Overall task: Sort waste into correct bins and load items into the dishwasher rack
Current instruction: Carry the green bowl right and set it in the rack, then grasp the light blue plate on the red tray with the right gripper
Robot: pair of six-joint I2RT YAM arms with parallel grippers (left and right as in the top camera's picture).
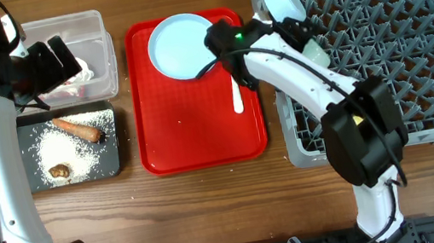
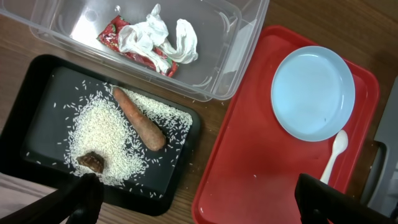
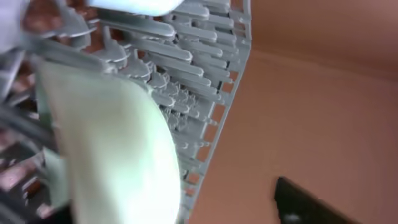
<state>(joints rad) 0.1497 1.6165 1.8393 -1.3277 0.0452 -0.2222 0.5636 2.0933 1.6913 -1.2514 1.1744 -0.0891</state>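
Note:
My left gripper [image 2: 199, 193] is open and empty, above the seam between the black bin [image 2: 37, 81] and the red tray; overhead it hangs by the clear tub [image 1: 96, 36]. The tub holds the red-and-white wrapper [image 2: 115, 37] and the white tissue [image 2: 158, 37]. The black bin holds the carrot [image 2: 140, 119], rice [image 2: 93, 130] and a brown lump [image 2: 92, 162]. The pale blue plate [image 1: 180, 45] and white spoon [image 1: 237, 97] lie on the tray. My right gripper [image 1: 303, 35] is at the rack's [image 1: 412, 41] left side, open beside a mint bowl [image 3: 112, 143]. Another bowl [image 1: 283, 1] stands in the rack's corner. A bit of the yellow cup shows in the rack beside my right arm.
The flat red tray [image 1: 203, 141] lies between the bins and the rack. My right arm stretches across the rack's left edge and the tray's upper right corner. Bare wooden tabletop [image 1: 213, 208] runs along the front.

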